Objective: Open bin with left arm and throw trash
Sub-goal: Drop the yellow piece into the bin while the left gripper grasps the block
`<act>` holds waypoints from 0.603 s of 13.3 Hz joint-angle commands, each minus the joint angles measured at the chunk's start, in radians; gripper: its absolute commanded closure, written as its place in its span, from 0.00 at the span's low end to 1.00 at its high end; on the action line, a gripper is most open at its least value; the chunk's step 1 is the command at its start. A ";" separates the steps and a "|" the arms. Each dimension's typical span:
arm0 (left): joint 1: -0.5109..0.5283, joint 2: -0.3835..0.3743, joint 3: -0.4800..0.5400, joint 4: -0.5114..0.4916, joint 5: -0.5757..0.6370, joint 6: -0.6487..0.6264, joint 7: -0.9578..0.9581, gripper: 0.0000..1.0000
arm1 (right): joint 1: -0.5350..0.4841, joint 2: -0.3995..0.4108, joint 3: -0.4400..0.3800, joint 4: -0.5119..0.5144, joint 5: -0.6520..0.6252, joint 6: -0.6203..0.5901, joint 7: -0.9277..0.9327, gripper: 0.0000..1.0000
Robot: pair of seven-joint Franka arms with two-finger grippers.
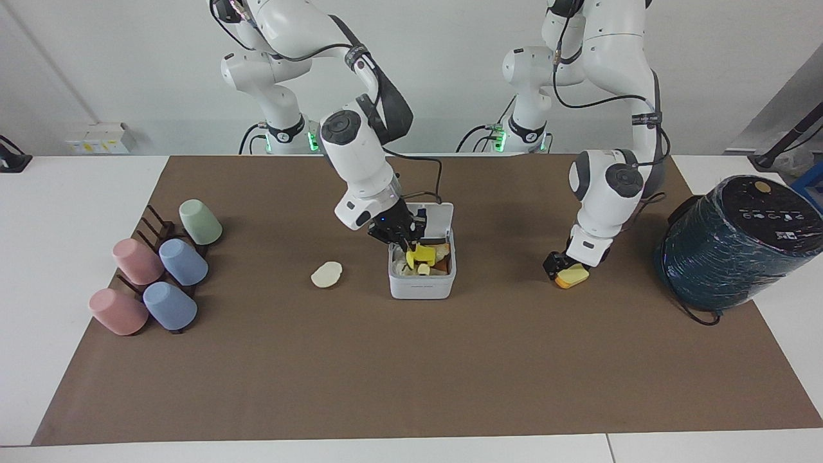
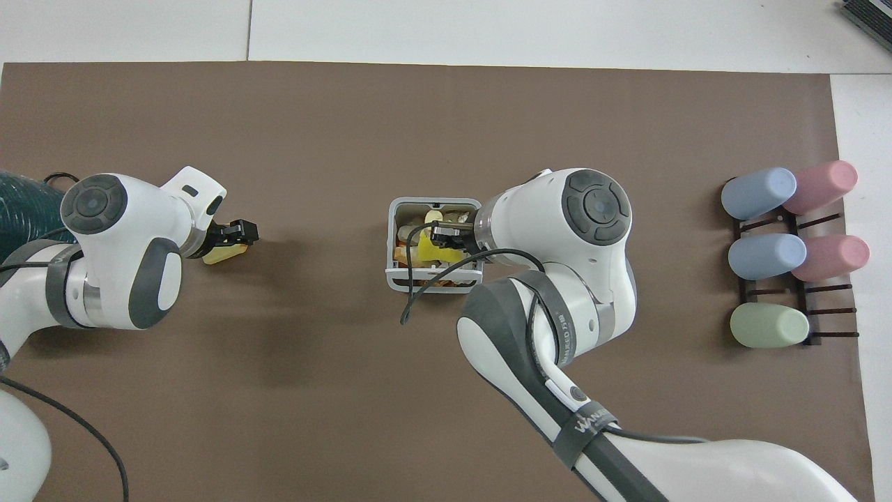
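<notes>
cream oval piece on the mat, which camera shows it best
The facing view: the cream oval piece lies in plain sight on the mat, beside the bin, toward the right arm's end. In the overhead view the right arm covers it entirely.

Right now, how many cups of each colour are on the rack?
Pink cups: 2
Blue cups: 2
Green cup: 1
Total: 5
</notes>
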 commanded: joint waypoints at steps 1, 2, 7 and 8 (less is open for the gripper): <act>0.011 -0.019 -0.007 -0.025 0.023 0.023 -0.023 0.52 | -0.013 -0.031 -0.002 0.004 0.010 -0.011 0.014 0.00; 0.020 -0.017 -0.007 -0.023 0.022 0.024 -0.025 0.70 | -0.016 -0.036 -0.010 0.021 0.008 -0.022 0.014 0.00; 0.011 0.003 -0.008 0.035 0.011 0.000 -0.026 1.00 | -0.152 -0.091 -0.022 0.033 -0.113 -0.054 -0.047 0.00; 0.007 0.012 -0.011 0.075 0.009 -0.035 -0.028 1.00 | -0.192 -0.093 -0.022 0.015 -0.160 -0.056 -0.115 0.00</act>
